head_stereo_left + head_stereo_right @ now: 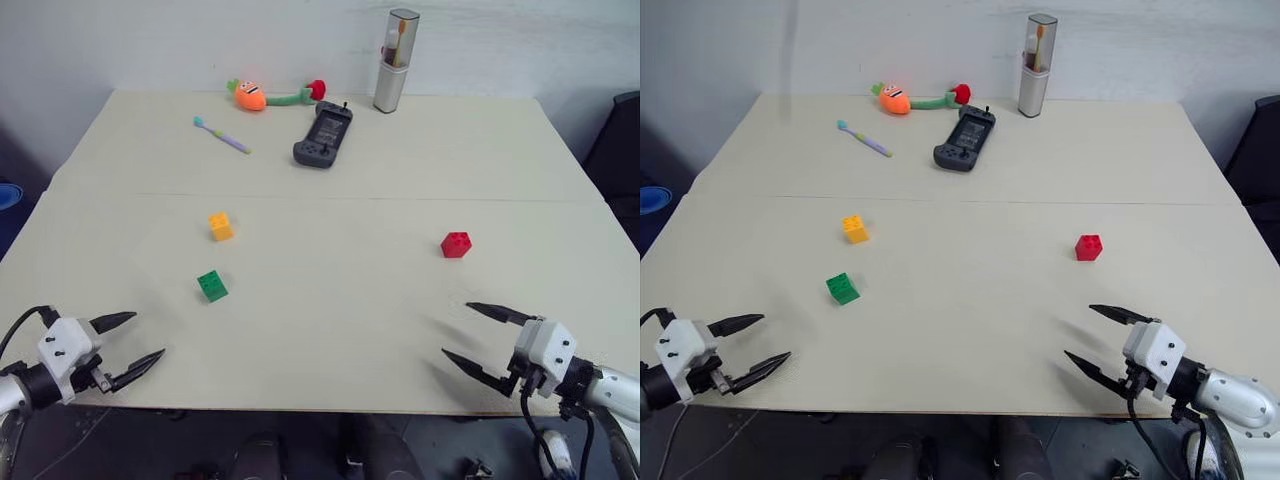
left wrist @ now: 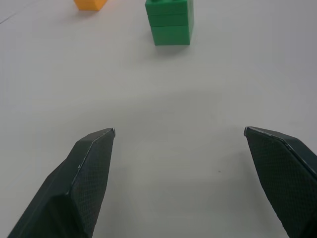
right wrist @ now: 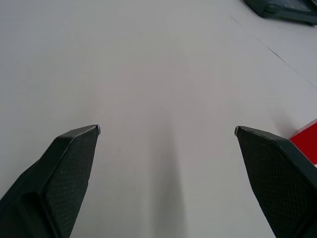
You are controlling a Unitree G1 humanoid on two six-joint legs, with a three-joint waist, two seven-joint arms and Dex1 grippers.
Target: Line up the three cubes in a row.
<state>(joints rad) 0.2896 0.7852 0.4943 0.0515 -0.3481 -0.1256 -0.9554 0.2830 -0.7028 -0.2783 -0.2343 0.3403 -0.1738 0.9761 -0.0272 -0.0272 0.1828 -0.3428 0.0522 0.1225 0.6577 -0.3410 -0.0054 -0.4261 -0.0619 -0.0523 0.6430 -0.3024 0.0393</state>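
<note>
Three small studded cubes lie apart on the pale table point(image 1: 330, 330). The yellow-orange cube point(image 1: 221, 226) sits left of centre, and the green cube point(image 1: 211, 285) lies a little nearer to me. Over on the right rests the red cube point(image 1: 456, 244). My left gripper point(image 1: 143, 339) hovers open and empty at the near left edge, short of the green cube point(image 2: 169, 22). Near the right front edge my right gripper point(image 1: 458, 332) is open and empty too, with the red cube point(image 3: 306, 144) just off one fingertip's side.
At the back of the table lie a black game controller point(image 1: 323, 135), a carrot plush toy point(image 1: 262, 95), a toothbrush point(image 1: 222, 135) and an upright toothbrush case point(image 1: 395, 62). A seam point(image 1: 400, 197) crosses the table.
</note>
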